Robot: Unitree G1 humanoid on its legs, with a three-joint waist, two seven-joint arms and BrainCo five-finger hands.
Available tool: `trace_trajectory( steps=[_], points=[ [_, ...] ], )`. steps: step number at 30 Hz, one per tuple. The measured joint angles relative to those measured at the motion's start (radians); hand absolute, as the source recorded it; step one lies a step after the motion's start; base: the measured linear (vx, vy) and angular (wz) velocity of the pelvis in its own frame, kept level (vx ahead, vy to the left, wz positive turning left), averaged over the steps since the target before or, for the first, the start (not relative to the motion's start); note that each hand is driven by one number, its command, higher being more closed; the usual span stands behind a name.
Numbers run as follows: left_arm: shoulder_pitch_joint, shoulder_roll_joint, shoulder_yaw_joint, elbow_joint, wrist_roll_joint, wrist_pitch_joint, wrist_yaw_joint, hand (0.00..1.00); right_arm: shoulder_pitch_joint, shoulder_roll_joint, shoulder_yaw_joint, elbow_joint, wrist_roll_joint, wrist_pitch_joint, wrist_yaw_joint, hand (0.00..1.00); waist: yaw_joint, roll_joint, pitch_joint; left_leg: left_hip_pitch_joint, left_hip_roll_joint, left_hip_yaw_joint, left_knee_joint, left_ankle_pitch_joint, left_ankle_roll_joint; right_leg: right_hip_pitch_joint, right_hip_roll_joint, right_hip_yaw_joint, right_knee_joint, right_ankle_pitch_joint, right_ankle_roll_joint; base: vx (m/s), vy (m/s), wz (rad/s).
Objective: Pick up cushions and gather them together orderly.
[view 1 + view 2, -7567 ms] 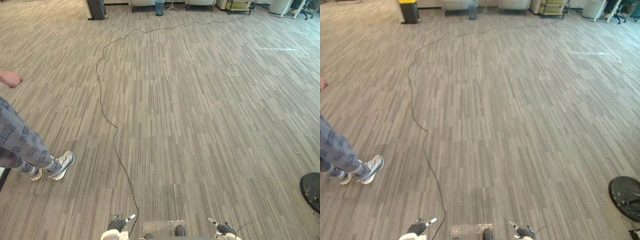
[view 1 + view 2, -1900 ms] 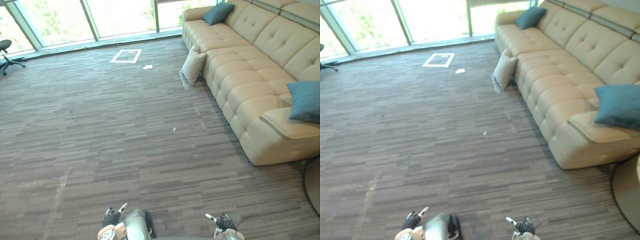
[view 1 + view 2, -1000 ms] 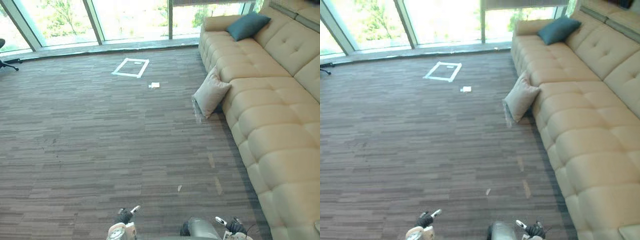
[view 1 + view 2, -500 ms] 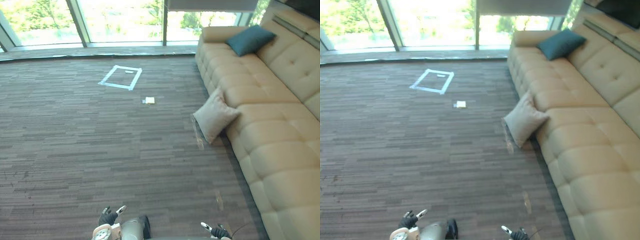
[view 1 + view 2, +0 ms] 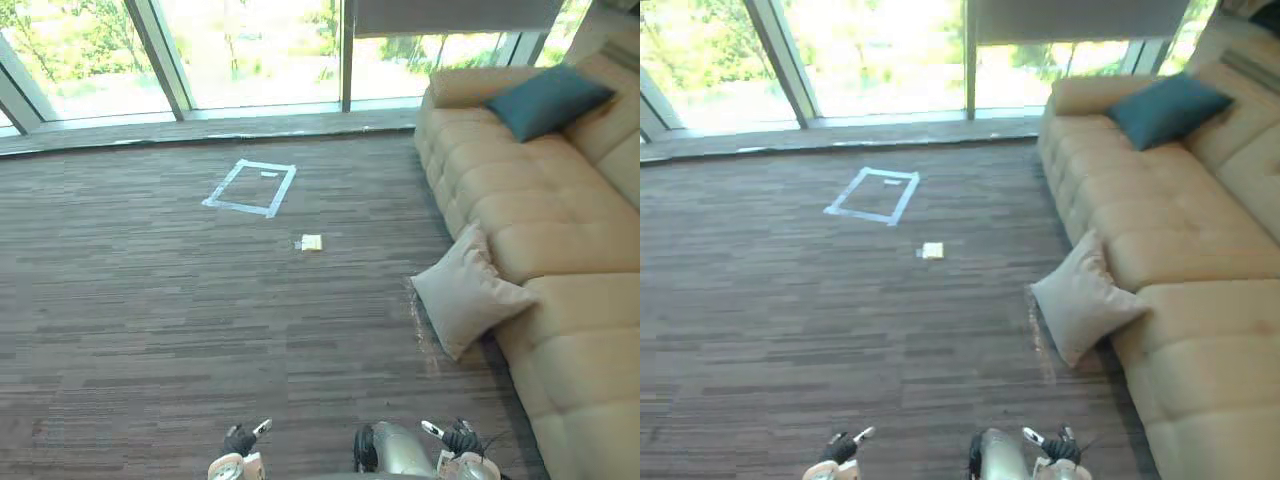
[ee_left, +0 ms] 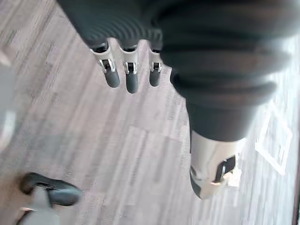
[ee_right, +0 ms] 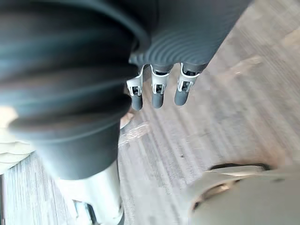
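Grey carpet floor (image 5: 150,300), beige cushion (image 5: 468,290) leaning on sofa (image 5: 560,230) front, teal cushion (image 5: 548,100) on seat, L hand (image 6: 132,79) & R hand (image 7: 157,93) fingers relaxed, holding nothing.

The sofa (image 5: 540,200) runs off the right and bottom edges, its backrest mostly cut away. The small pale thing (image 5: 312,242) on the carpet (image 5: 150,300) near the taped rectangle (image 5: 250,187) is too small to identify. The left hand (image 5: 240,440) and right hand (image 5: 460,438) are clipped by the bottom edge, and the right wrist view cuts off that hand's thumb (image 7: 96,206)
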Motion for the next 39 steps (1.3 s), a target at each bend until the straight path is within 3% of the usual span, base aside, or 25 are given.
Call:
trace_trajectory(
  steps=[2, 3, 5, 8, 9, 10, 11, 12, 14, 15, 16, 18, 19, 21, 24, 26, 28, 29, 30, 31, 32, 33, 35, 37, 39],
  points=[
    [0.014, 0.002, 0.011, -0.028, 0.0, -0.001, 0.0, 0.0, 0.0, 0.015, 0.035, 0.005, 0.016, 0.003, -0.004, 0.0, 0.013, -0.001, 0.012, -0.102, 0.056, 0.0, 0.242, -0.011, 0.011, 0.118, 0.047, 0.045, -0.06, -0.03, -0.018, 0.57, -0.139, -0.9],
    [0.021, 0.01, 0.009, -0.05, -0.001, -0.004, -0.001, 0.0, -0.001, 0.02, 0.05, 0.006, 0.034, 0.004, -0.004, 0.0, 0.019, -0.02, 0.019, -0.157, 0.059, 0.014, 0.289, -0.025, 0.028, 0.189, 0.051, 0.085, -0.093, -0.051, -0.022, 0.51, -0.092, -0.95],
    [0.027, 0.018, -0.007, -0.067, -0.002, -0.01, -0.001, 0.0, 0.003, 0.022, 0.07, 0.005, 0.04, 0.008, -0.005, 0.0, 0.023, -0.036, 0.011, -0.251, 0.061, 0.044, 0.251, -0.049, 0.024, 0.26, 0.051, 0.137, -0.145, -0.074, -0.021, 0.5, -0.046, -0.9],
    [0.038, 0.025, -0.021, -0.081, -0.003, -0.013, -0.002, 0.0, 0.014, 0.031, 0.071, 0.004, 0.04, 0.012, -0.007, 0.0, 0.027, -0.037, 0.011, -0.368, 0.036, 0.077, 0.025, -0.091, 0.03, 0.348, 0.049, 0.23, -0.218, -0.081, 0.006, 0.47, 0.071, -0.93],
    [0.039, 0.027, -0.021, -0.078, -0.003, -0.014, 0.0, 0.0, 0.016, 0.035, 0.066, 0.004, 0.039, 0.017, -0.012, 0.0, 0.036, -0.038, 0.012, -0.393, -0.007, 0.039, -0.18, -0.093, 0.019, 0.404, 0.038, 0.295, -0.252, -0.093, 0.028, 0.61, 0.188, -1.08],
    [0.04, 0.028, -0.022, -0.077, -0.003, -0.014, 0.0, 0.0, 0.016, 0.036, 0.066, 0.004, 0.039, 0.017, -0.012, 0.0, 0.037, -0.039, 0.012, -0.397, -0.021, 0.021, -0.226, -0.09, 0.015, 0.417, 0.033, 0.306, -0.26, -0.099, 0.038, 0.74, 0.288, -1.26],
    [0.039, 0.03, -0.025, -0.076, -0.004, -0.014, 0.0, 0.0, 0.017, 0.038, 0.067, 0.004, 0.039, 0.016, -0.012, 0.0, 0.041, -0.042, 0.011, -0.402, -0.059, -0.039, -0.368, -0.06, 0.009, 0.445, 0.016, 0.348, -0.278, -0.117, 0.068, 0.6, 0.321, -1.33],
    [0.04, 0.024, -0.03, -0.073, -0.004, -0.017, 0.003, 0.0, 0.027, 0.036, 0.068, 0.003, 0.035, 0.015, -0.012, 0.0, 0.051, -0.031, 0.004, -0.403, -0.064, -0.072, -0.459, -0.027, 0.019, 0.465, 0.011, 0.401, -0.276, -0.14, 0.096, 0.6, 0.356, -1.4],
    [0.041, 0.041, -0.035, -0.062, -0.007, -0.025, 0.002, 0.0, 0.04, 0.044, 0.07, 0.006, 0.032, 0.016, -0.013, 0.0, 0.068, -0.045, -0.02, -0.403, -0.067, -0.041, -0.394, 0.015, 0.046, 0.463, -0.013, 0.485, -0.221, -0.175, 0.127, 0.69, 0.465, -1.48],
    [0.038, 0.064, -0.045, -0.05, -0.006, -0.028, 0.003, 0.0, 0.054, 0.069, 0.076, -0.002, 0.033, 0.011, -0.012, 0.0, 0.058, -0.091, -0.051, -0.378, -0.075, 0.023, -0.387, -0.017, 0.065, 0.401, -0.049, 0.501, -0.116, -0.167, 0.152, 0.62, 0.422, -1.24],
    [0.038, 0.069, -0.045, -0.049, -0.005, -0.029, 0.003, 0.0, 0.057, 0.075, 0.076, -0.001, 0.032, 0.011, -0.012, 0.0, 0.057, -0.098, -0.055, -0.373, -0.076, 0.039, -0.387, -0.026, 0.071, 0.383, -0.053, 0.503, -0.09, -0.163, 0.162, 0.56, 0.383, -0.91],
    [0.021, 0.087, -0.046, -0.021, -0.003, -0.025, 0.017, 0.0, 0.05, 0.079, 0.08, -0.001, 0.029, 0.012, -0.011, 0.0, 0.058, -0.115, -0.051, -0.271, -0.083, 0.142, -0.408, -0.081, 0.117, 0.238, -0.088, 0.444, 0.198, -0.124, 0.245, 0.46, 0.319, -1.28],
    [0.018, 0.087, -0.048, -0.016, -0.003, -0.025, 0.02, 0.0, 0.05, 0.077, 0.08, -0.001, 0.029, 0.012, -0.011, 0.0, 0.058, -0.113, -0.049, -0.251, -0.083, 0.154, -0.417, -0.085, 0.119, 0.22, -0.093, 0.426, 0.225, -0.125, 0.245, 0.39, 0.281, -1.53],
    [0.001, 0.086, -0.087, 0.022, -0.004, -0.021, 0.025, 0.0, 0.03, 0.057, 0.083, -0.002, 0.029, -0.001, -0.011, 0.0, 0.058, -0.087, -0.034, -0.106, -0.08, 0.209, -0.511, -0.108, 0.108, 0.133, -0.117, 0.254, 0.351, -0.136, 0.224, 0.27, 0.221, -1.11],
    [-0.026, 0.077, -0.134, 0.042, -0.013, -0.014, 0.021, 0.0, 0.021, 0.044, 0.082, 0.005, 0.024, -0.003, -0.012, 0.0, 0.05, -0.083, -0.032, 0.019, -0.082, 0.3, -0.616, -0.107, 0.107, 0.021, -0.124, 0.048, 0.319, -0.157, 0.187, 0.27, 0.169, -0.71],
    [-0.031, 0.073, -0.144, 0.046, -0.013, -0.012, 0.018, 0.0, 0.008, 0.038, 0.083, 0.007, 0.009, -0.002, -0.012, 0.0, 0.044, -0.079, -0.028, 0.046, -0.083, 0.323, -0.64, -0.107, 0.106, -0.015, -0.125, -0.017, 0.259, -0.153, 0.179, 0.24, 0.056, -0.38],
    [-0.042, 0.077, -0.165, 0.077, -0.012, -0.01, 0.017, 0.0, -0.001, 0.032, 0.075, 0.011, -0.004, -0.003, -0.012, 0.0, 0.03, -0.068, -0.019, 0.077, -0.088, 0.327, -0.668, -0.105, 0.103, -0.049, -0.114, -0.071, 0.128, -0.108, 0.128, 0.25, -0.005, -0.19],
    [-0.042, 0.084, -0.165, 0.081, -0.012, -0.009, 0.017, 0.0, 0.002, 0.032, 0.076, 0.014, -0.008, -0.003, -0.012, 0.0, 0.024, -0.079, -0.018, 0.09, -0.106, 0.326, -0.671, -0.103, 0.1, -0.039, -0.112, -0.059, 0.019, -0.013, 0.091, 0.29, -0.117, -0.06],
    [-0.051, 0.077, -0.162, 0.088, -0.011, -0.008, 0.017, 0.0, -0.005, 0.03, 0.067, 0.021, -0.004, -0.006, -0.011, 0.0, 0.021, -0.071, -0.005, 0.114, -0.112, 0.316, -0.673, -0.107, 0.075, -0.032, -0.116, -0.055, 0.018, 0.015, 0.057, 0.29, -0.112, -0.12],
    [-0.054, 0.062, -0.162, 0.089, -0.009, -0.008, 0.014, 0.0, -0.014, 0.016, 0.067, 0.021, -0.007, -0.006, -0.012, 0.0, 0.022, -0.046, 0.001, 0.123, -0.096, 0.317, -0.668, -0.098, 0.061, -0.021, -0.106, -0.059, 0.016, 0.009, 0.054, 0.35, -0.163, -0.07],
    [-0.054, 0.044, -0.162, 0.083, -0.001, -0.01, 0.006, 0.0, -0.018, 0.008, 0.064, 0.019, -0.005, -0.008, -0.011, 0.0, 0.02, -0.03, 0.006, 0.108, -0.081, 0.315, -0.612, -0.084, 0.037, -0.005, -0.105, -0.062, 0.005, -0.023, 0.053, 0.28, -0.143, -0.02],
    [-0.053, 0.042, -0.161, 0.077, -0.001, -0.01, 0.004, 0.0, -0.019, 0.006, 0.064, 0.019, -0.006, -0.008, -0.011, 0.0, 0.018, -0.023, 0.008, 0.095, -0.071, 0.313, -0.569, -0.084, 0.037, 0.004, -0.101, -0.064, 0.001, -0.027, 0.051, 0.28, -0.182, 0.13],
    [-0.05, 0.034, -0.141, 0.055, -0.001, -0.009, -0.002, 0.0, -0.015, 0.003, 0.071, 0.018, -0.007, -0.002, -0.011, 0.0, 0.017, -0.013, 0.011, -0.006, 0.022, 0.259, -0.261, -0.057, 0.034, 0.083, -0.068, -0.063, -0.062, -0.035, 0.046, 0.25, -0.199, -0.03],
    [-0.03, 0.027, -0.117, 0.017, -0.001, -0.013, -0.002, 0.0, -0.011, 0.003, 0.085, 0.018, -0.006, -0.002, -0.012, 0.0, 0.029, -0.014, 0.015, -0.104, 0.106, 0.206, 0.016, -0.072, 0.021, 0.172, -0.024, -0.029, -0.116, -0.046, 0.032, 0.23, -0.134, -0.58],
    [-0.021, 0.027, -0.116, -0.007, -0.002, -0.015, -0.004, 0.0, -0.008, 0.003, 0.098, 0.019, -0.006, -0.002, -0.011, 0.0, 0.031, -0.02, 0.017, -0.174, 0.119, 0.177, 0.064, -0.104, 0.024, 0.219, -0.003, 0.017, -0.133, -0.059, 0.027, 0.19, -0.051, -0.81]
  ],
)
